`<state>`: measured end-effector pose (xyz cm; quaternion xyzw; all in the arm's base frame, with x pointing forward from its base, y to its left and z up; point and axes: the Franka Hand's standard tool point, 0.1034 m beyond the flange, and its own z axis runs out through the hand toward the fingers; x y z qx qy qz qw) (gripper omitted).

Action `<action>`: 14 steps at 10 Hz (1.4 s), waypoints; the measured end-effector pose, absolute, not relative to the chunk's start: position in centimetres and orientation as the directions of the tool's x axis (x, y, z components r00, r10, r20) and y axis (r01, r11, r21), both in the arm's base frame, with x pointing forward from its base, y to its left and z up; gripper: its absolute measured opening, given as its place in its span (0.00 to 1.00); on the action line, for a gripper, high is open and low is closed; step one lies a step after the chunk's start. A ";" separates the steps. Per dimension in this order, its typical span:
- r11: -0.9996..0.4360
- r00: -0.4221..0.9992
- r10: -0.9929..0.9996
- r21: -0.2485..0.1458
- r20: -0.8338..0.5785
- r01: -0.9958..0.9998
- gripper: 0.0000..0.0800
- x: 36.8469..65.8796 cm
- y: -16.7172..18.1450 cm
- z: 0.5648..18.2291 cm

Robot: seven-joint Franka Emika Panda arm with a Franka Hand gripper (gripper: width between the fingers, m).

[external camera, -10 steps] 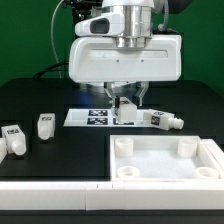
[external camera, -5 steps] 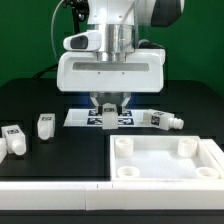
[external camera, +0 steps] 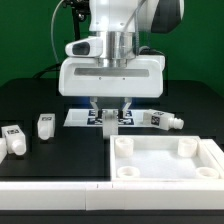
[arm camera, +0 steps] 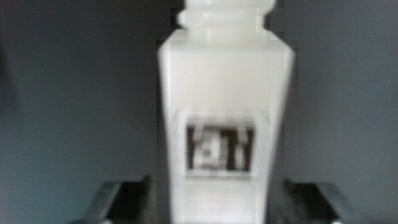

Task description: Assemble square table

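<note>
In the wrist view a white block leg (arm camera: 222, 100) with a black-and-white tag fills the picture. It stands between the two dark fingers of my gripper (arm camera: 217, 198), which is shut on it. In the exterior view the gripper (external camera: 111, 112) holds this leg (external camera: 110, 119) low over the marker board (external camera: 84, 118). The leg's lower end is in view, but contact with the board cannot be told. The square tray-like table top (external camera: 165, 172) lies at the front of the exterior view's right, its round corner holes facing up.
Two more legs lie at the exterior view's left: one (external camera: 45, 125) near the marker board, one (external camera: 12, 139) by the edge. Another leg (external camera: 161, 120) lies on its side beyond the table top. A long white bar (external camera: 50, 192) runs along the front.
The arm has shifted toward the exterior view's left with the leg still in the gripper. The hand's housing has come lower in the picture. The other parts have not moved.
</note>
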<state>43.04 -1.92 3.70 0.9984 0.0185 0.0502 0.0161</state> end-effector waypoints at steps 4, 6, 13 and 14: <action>-0.998 0.994 0.050 0.035 0.099 0.047 0.80 43.0 -1.7 3.7; -0.985 0.982 0.173 0.028 0.076 0.172 0.81 42.7 1.2 4.4; -0.962 0.951 0.271 0.039 0.148 0.269 0.81 42.3 5.7 5.8; -0.931 0.919 0.365 0.044 0.150 0.363 0.81 41.8 7.8 5.9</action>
